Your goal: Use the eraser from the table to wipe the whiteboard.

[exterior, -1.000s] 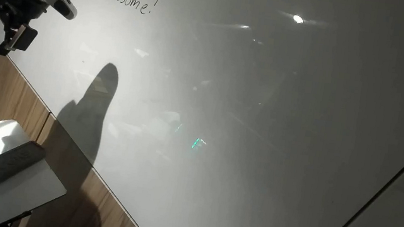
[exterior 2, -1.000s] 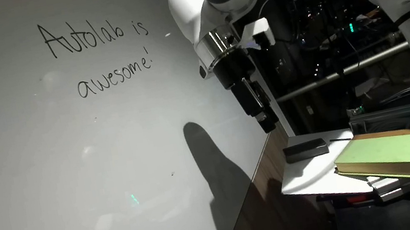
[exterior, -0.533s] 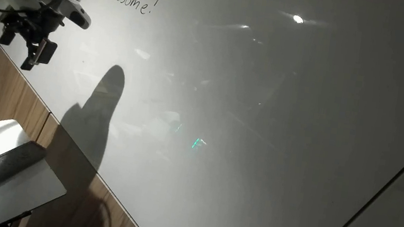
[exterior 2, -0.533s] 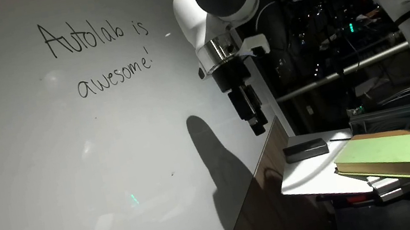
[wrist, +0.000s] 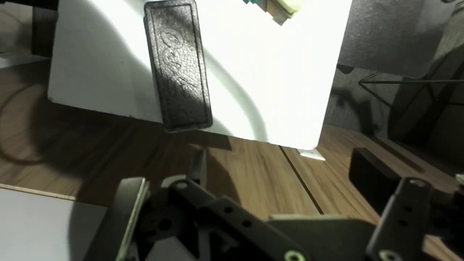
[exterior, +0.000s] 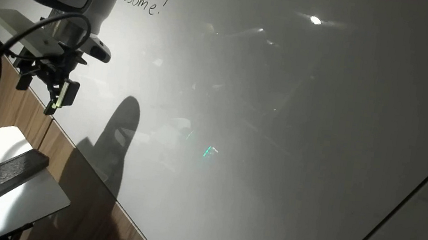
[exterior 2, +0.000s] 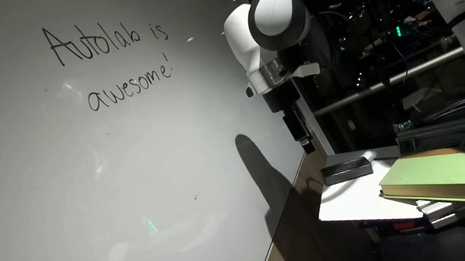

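An empty gripper (exterior: 36, 96), its fingers (wrist: 375, 177) spread apart, hangs near the whiteboard (exterior 2: 162, 161) while the black eraser (wrist: 179, 69) lies flat on the white table (exterior: 41, 192), at near left in an exterior view. The handwriting (exterior 2: 130, 90), "Autolab is awesome!", stands unwiped; lining up the pick-up seems the step in hand. Aim is the first worry: in the wrist view the eraser sits left of the gap's middle, so a straight advance would likely drive the finger on that side into it. One end of the eraser reaches the table's edge on the whiteboard side, perhaps jutting over, and a bump there could tip it off. A green book (exterior 2: 456, 166), at right in an exterior view, may crowd a wide swing. A shallow grip, too, could let the eraser twist once pressed against the whiteboard.
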